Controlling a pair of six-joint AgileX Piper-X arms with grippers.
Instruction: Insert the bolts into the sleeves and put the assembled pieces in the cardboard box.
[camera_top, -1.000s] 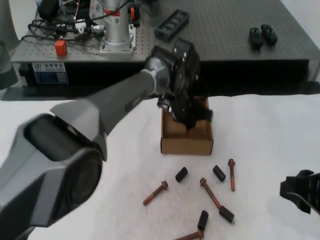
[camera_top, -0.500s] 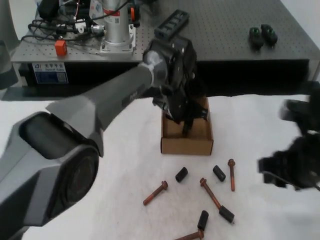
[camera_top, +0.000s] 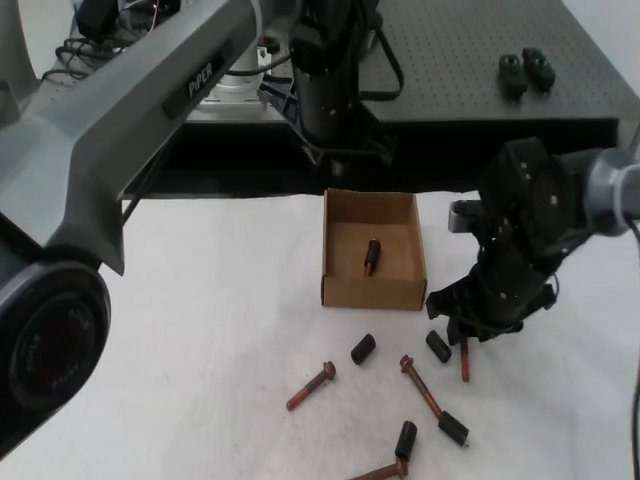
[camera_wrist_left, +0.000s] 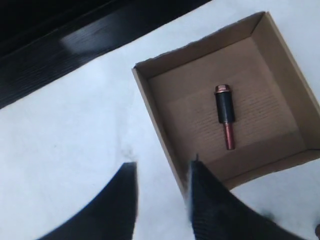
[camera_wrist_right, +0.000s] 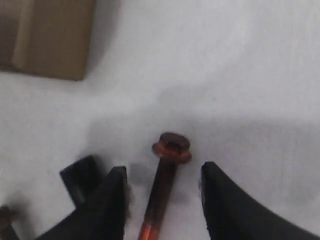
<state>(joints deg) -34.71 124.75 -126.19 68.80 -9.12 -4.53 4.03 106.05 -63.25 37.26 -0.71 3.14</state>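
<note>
My left arm (camera_top: 150, 90) stretched long and high from the near left, wrist raised above the cardboard box (camera_top: 372, 292). My left gripper (camera_wrist_left: 162, 166) hung over the box's edge, fingers apart with nothing between them. A sleeved bolt (camera_wrist_left: 225, 112) lay on the box floor. My right arm (camera_top: 530, 215) bent steeply down beside the box's near right corner, and my right gripper (camera_wrist_right: 161, 171) pointed at the white cloth (camera_top: 200, 300). Its fingers spread wide either side of a loose bolt (camera_wrist_right: 171, 146), not touching it. A black sleeve (camera_wrist_right: 80, 177) lay just beside one finger.

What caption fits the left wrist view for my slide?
Open left gripper above brown cardboard box holding one black-sleeved copper bolt.
</note>
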